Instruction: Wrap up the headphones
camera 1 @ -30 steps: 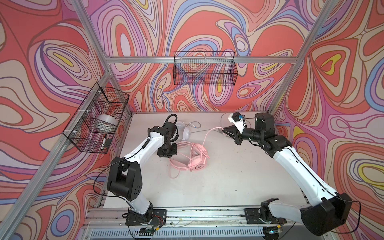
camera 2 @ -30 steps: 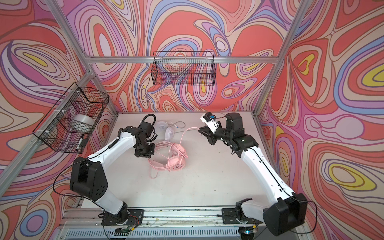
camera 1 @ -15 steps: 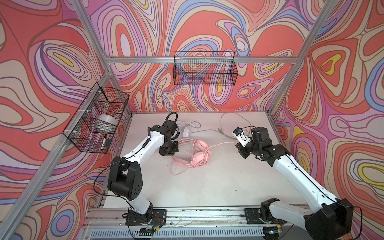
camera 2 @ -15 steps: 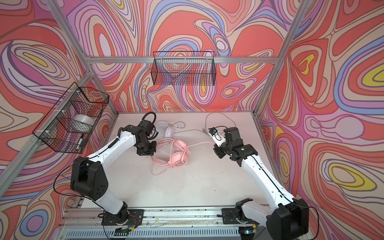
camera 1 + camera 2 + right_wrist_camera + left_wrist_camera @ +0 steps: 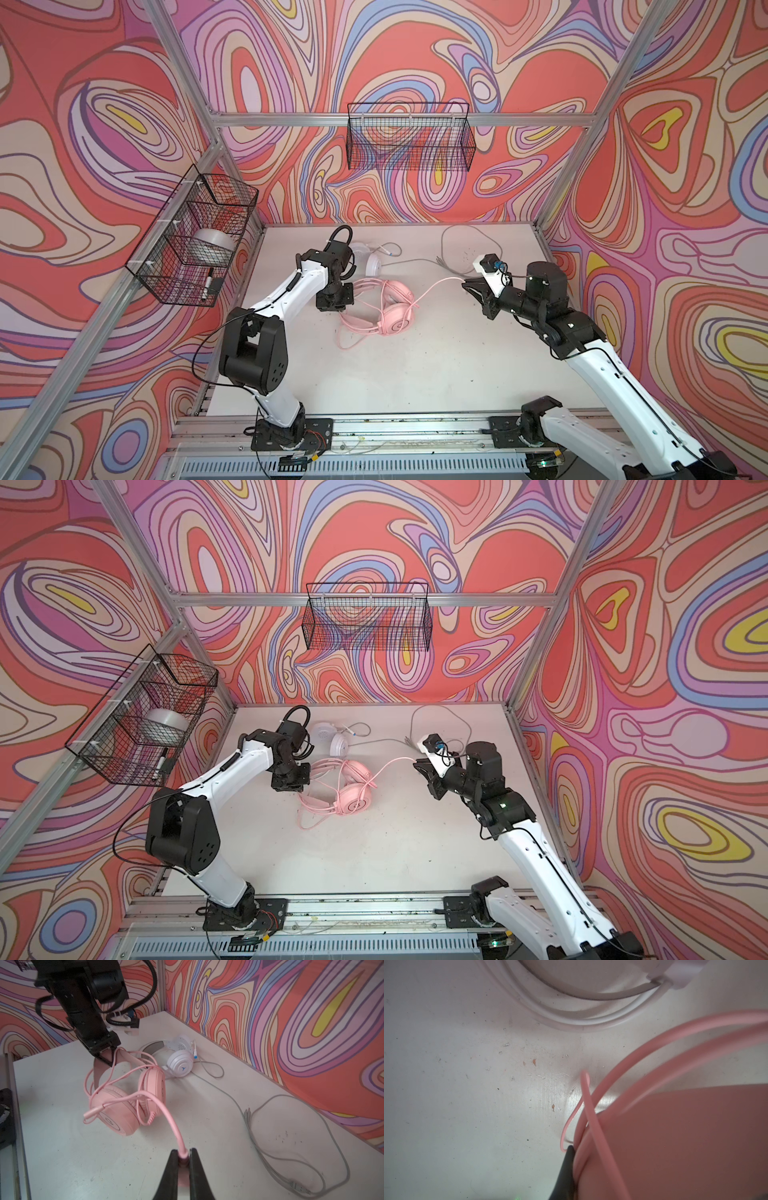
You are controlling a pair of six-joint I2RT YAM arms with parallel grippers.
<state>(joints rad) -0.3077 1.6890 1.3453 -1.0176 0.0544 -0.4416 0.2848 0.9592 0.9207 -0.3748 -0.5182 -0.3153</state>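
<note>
Watching from my end, I see the pink headset (image 5: 397, 318) lying about mid-table. Patterned walls (image 5: 665, 208) close the table (image 5: 415, 374) on three sides of it, and an aluminium rail (image 5: 415, 428) runs along the front. The widest open stretch is the white surface between the pink headset and that rail. Behind it room is tight: the white headset (image 5: 374, 264) sits just behind it, and the grey cord (image 5: 232, 1099) sprawls in loops behind it and to its right, toward the back corner.

My left claw (image 5: 108, 1059) is clamped on the pink headset's band, at its left end. My right claw (image 5: 184, 1154) is pinched on the pink cord (image 5: 166, 1109), to the headset's right and raised off the table.

Half a second ago the right claw was in nearly the same place, with the cord drawn nearly straight. Now the cord arcs down to the headset. The left claw has kept its place on the band.

The pink headset has round cushioned cups on a flat, smooth band, with thin cord looped loosely over them. The white one's cup is glossy plastic dotted with small holes. The table is scuffed and speckled, and the right claw's fingers (image 5: 172, 1169) are black tapered wedges.
</note>
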